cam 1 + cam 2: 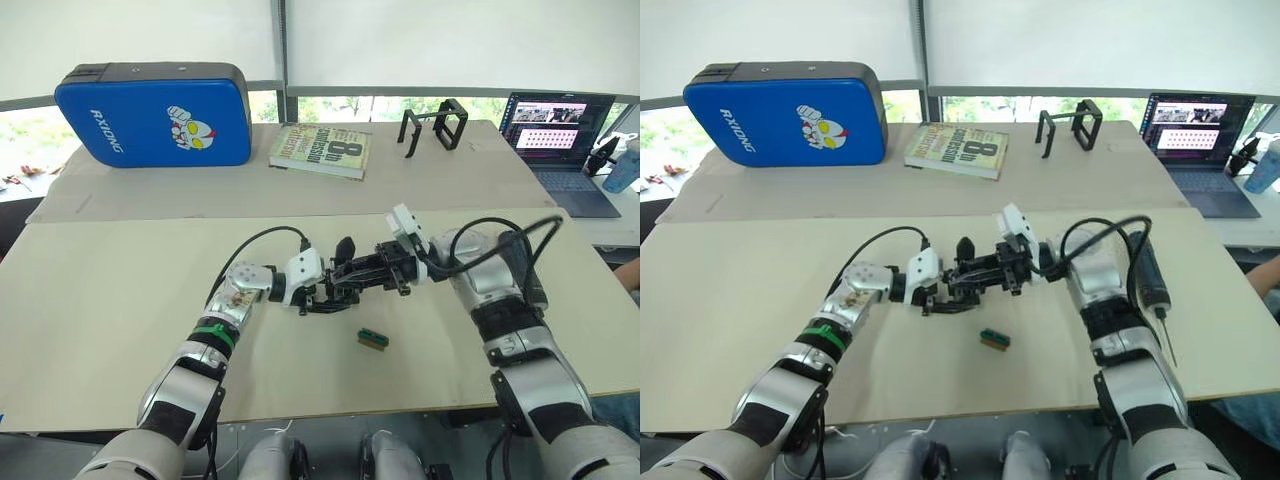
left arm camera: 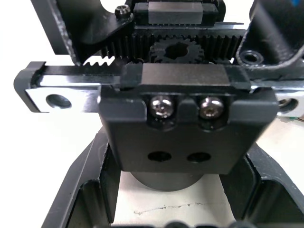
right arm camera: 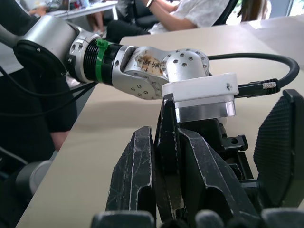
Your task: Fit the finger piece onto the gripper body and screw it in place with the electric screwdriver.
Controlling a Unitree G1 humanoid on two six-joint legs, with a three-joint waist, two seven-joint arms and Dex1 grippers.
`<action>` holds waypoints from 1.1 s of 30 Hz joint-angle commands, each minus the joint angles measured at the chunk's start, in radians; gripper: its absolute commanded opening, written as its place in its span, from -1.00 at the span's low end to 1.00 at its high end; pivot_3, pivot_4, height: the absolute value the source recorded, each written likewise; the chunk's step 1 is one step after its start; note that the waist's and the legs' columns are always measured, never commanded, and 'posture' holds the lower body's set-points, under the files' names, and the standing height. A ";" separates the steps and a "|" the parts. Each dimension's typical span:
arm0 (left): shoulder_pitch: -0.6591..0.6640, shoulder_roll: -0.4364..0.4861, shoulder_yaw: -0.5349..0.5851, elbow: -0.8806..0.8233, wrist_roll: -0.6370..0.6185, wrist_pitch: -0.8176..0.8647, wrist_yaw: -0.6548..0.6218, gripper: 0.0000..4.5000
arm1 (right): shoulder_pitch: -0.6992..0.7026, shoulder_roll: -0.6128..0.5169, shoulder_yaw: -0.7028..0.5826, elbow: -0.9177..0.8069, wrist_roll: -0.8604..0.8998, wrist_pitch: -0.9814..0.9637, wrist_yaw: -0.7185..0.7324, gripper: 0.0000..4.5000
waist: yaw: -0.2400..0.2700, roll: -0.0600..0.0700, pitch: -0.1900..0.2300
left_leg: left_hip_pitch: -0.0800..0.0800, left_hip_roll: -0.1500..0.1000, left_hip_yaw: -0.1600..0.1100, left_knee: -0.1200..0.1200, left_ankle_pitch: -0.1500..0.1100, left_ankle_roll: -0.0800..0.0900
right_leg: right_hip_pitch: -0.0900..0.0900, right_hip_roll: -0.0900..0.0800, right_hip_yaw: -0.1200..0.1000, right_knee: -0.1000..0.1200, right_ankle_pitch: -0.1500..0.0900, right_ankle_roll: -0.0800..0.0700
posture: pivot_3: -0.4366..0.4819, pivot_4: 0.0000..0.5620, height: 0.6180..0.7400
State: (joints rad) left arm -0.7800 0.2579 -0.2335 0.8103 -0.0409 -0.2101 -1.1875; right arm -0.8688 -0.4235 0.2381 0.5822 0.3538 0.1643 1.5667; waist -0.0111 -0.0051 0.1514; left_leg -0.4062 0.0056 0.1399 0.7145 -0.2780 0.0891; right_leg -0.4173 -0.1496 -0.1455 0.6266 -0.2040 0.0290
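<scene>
My two grippers meet over the middle of the table (image 1: 120, 320). The left gripper (image 1: 318, 296) is shut on the gripper body (image 2: 185, 128), a black block with a toothed rack, a gear and two screws on its face. From the right, my right gripper (image 1: 352, 272) is shut on the finger piece (image 3: 166, 142), a thin black blade standing between its two fingers (image 3: 133, 180). The blade's tip (image 1: 345, 248) sticks up right against the body. On the table beyond my right arm lies the electric screwdriver (image 1: 1148, 280), its metal bit pointing toward the front edge.
A tiny green block (image 1: 373, 340) lies just in front of the grippers. On the far table are a blue pad (image 1: 155, 115), a book (image 1: 320, 150), open black frames (image 1: 435, 125) and a laptop (image 1: 560, 140). A person (image 3: 180, 12) sits beyond the table.
</scene>
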 commanded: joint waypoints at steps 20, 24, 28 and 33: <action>-0.021 -0.008 0.009 -0.039 -0.007 -0.015 -0.012 0.04 | 0.121 -0.075 0.062 -0.048 -0.132 0.063 -0.149 -0.85 | 0.000 0.001 -0.006 | 0.002 0.003 0.000 0.000 0.000 0.000 | 0.001 -0.002 0.000 0.000 0.000 -0.001 | -0.05 -0.47 1.00; -0.022 -0.009 0.009 -0.040 -0.007 -0.015 -0.013 0.04 | 0.115 -0.077 0.088 -0.045 -0.143 0.076 -0.129 -0.85 | 0.000 0.001 -0.006 | 0.002 0.003 0.000 0.000 0.000 0.000 | 0.001 -0.002 0.000 0.000 0.000 -0.001 | -0.05 -0.47 1.00; -0.019 -0.011 0.007 -0.044 -0.008 -0.014 -0.014 0.04 | 0.091 -0.078 0.135 0.007 -0.175 0.085 -0.124 -0.85 | 0.000 0.001 -0.006 | 0.002 0.003 0.000 0.000 0.000 0.000 | 0.001 -0.002 0.000 0.000 0.000 -0.001 | -0.05 -0.47 1.00; -0.018 -0.014 0.006 -0.045 -0.007 -0.012 -0.012 0.04 | 0.070 -0.068 0.145 0.060 -0.192 0.060 -0.136 -0.85 | -0.001 0.001 -0.006 | 0.003 0.003 0.000 0.000 0.000 0.000 | 0.002 -0.002 0.000 0.000 0.000 -0.001 | -0.05 -0.47 1.00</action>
State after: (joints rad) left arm -0.7777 0.2566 -0.2323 0.8119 -0.0323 -0.1939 -1.1767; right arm -0.8617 -0.4661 0.2881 0.5043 0.3362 0.2067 1.4860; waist -0.0119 -0.0045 0.1451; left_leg -0.4030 0.0089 0.1398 0.7142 -0.2785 0.0889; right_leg -0.4156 -0.1516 -0.1458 0.6264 -0.2039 0.0278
